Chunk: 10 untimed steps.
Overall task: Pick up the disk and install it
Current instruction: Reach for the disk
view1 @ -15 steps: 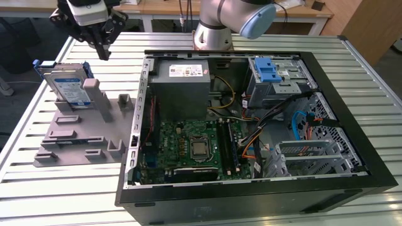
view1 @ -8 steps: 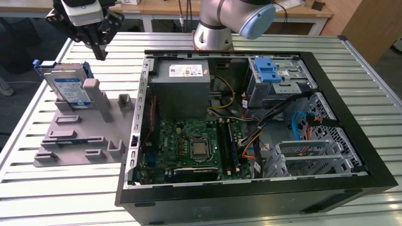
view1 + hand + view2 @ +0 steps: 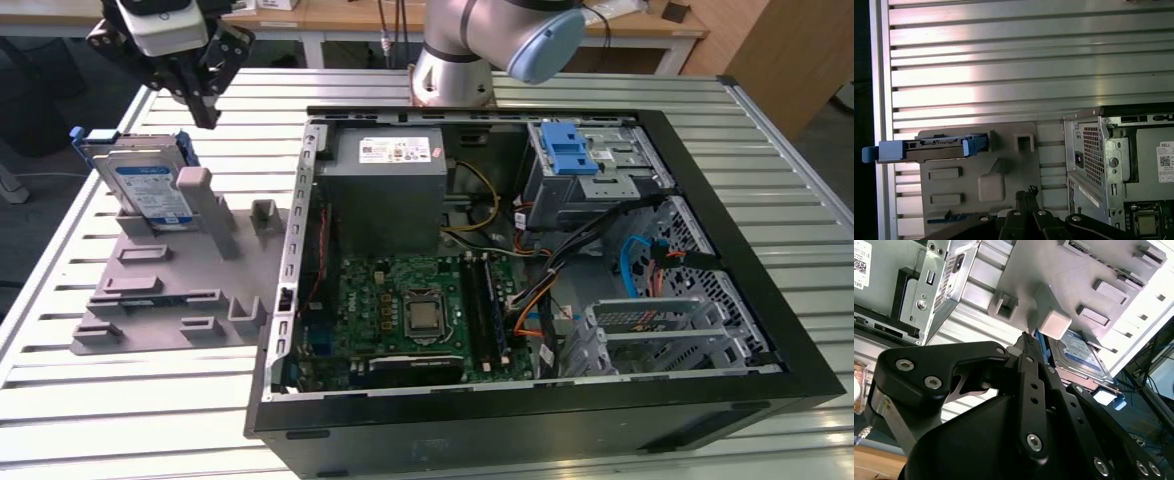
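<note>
I am hovering the end effector (image 3: 206,115), clenched and empty, just above the disk (image 3: 142,190). It is standing on edge in the grey holder (image 3: 147,310) at the exterior view's left, top edge exposed, probably for gripping.

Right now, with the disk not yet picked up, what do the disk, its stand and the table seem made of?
The disk: grey body that looks like metal, with a blue-and-white label, likely paper; its blue frame looks like plastic. The stand: matte grey, blocky shapes, probably plastic. The table: ribbed slats with bright reflections, likely bare aluminium.
</note>
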Available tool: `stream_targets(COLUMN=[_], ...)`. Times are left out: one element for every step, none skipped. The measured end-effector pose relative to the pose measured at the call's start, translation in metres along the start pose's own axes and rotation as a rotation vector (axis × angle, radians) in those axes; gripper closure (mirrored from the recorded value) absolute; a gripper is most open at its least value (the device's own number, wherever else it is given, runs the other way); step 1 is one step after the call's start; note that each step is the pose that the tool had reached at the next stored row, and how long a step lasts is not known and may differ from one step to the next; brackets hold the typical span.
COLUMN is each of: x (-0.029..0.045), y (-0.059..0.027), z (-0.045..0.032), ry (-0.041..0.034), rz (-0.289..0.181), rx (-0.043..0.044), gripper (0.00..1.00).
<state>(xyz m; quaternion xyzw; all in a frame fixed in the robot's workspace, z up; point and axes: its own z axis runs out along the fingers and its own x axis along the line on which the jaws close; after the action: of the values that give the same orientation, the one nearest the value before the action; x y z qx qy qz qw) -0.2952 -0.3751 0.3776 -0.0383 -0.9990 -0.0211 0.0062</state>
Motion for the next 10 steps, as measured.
stream_targets(x=[0.001,0.002,0.003,0.0041,0.0051,0.0061,0.0072,0.0083,0.0094,0.0105], y=[0.0,-0.0001,-0.0001,-0.0001,-0.0001,-0.0002,-0.0002,-0.0002,-0.0002,-0.0002], z=[0.0002,0.0003,0.0004,0.0005,0.0007,0.0008,0.0009,0.001,0.0011,0.0013], ry=[0.0,0.0002,0.0002,0.0003,0.0003,0.0004,0.0005,0.0006,0.0007,0.0007], rz=[0.0,0.0,0.0,0.0,0.0,0.0,0.0,0.0,0.0,0.0], rx=[0.0,0.0,0.0,0.0,0.0,0.0,0.0,0.0001,0.0001,0.0001], gripper=[0.89,0.89,0.89,0.89,0.89,0.89,0.89,0.89,0.89,0.89])
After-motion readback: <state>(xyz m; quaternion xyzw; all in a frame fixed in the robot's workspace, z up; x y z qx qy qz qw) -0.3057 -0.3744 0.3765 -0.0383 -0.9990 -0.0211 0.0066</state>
